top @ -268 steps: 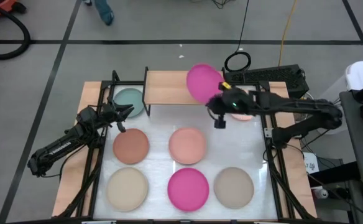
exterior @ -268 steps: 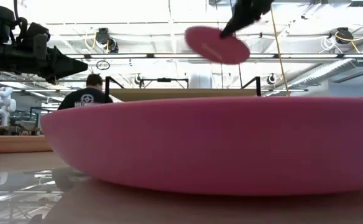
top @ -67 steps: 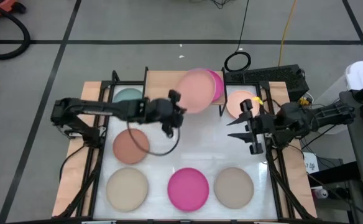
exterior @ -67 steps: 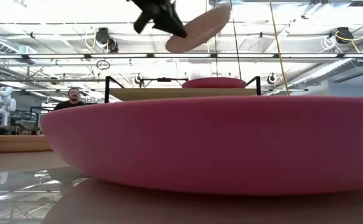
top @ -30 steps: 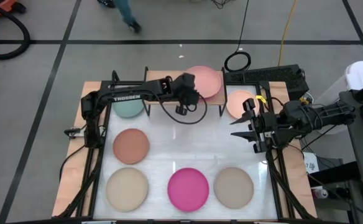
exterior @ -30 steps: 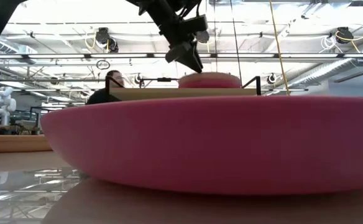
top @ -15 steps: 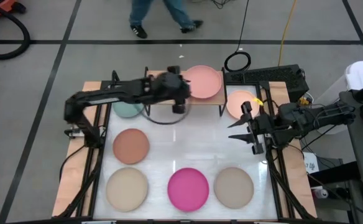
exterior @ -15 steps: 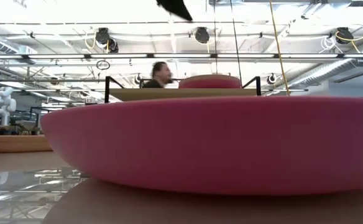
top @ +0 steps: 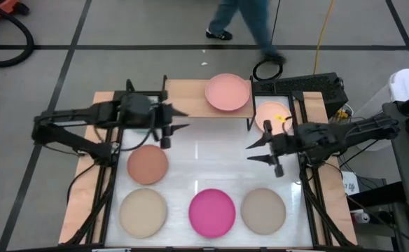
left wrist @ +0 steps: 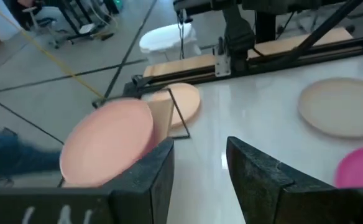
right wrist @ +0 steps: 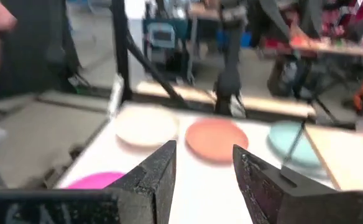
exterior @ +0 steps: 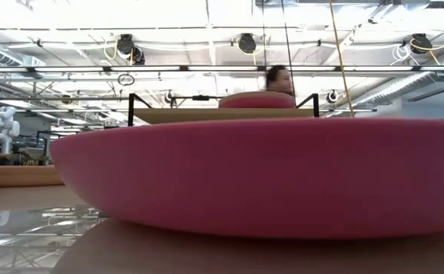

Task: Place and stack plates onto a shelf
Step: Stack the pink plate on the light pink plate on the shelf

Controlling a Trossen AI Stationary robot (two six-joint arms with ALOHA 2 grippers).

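Note:
A peach-pink plate (top: pixel 227 92) lies on top of a magenta plate on the right end of the wooden shelf (top: pixel 187 98); the stack also shows in the low view (exterior: pixel 256 99) and the left wrist view (left wrist: pixel 107 144). My left gripper (top: pixel 182 120) is open and empty, in front of the shelf's left half. My right gripper (top: pixel 253 152) is open and empty over the table's right middle. Brown (top: pixel 147 164), beige (top: pixel 143 212), magenta (top: pixel 212 212) and beige (top: pixel 263 210) plates lie flat on the table. A peach plate (top: pixel 271 112) lies at the right. The teal plate (right wrist: pixel 290 140) shows in the right wrist view.
The shelf's thin black legs (top: pixel 248 122) stand on the white table. The table's black frame rails (top: pixel 110 182) run along both sides. A person (top: pixel 250 21) walks past beyond the far edge. Bare table lies in the middle (top: pixel 211 154).
My left gripper has drawn away from the stacked plates on the shelf, up and toward the table's left edge. The peach-pink plate stays on the magenta plate. My right gripper has gone a little toward the table's left and near edge.

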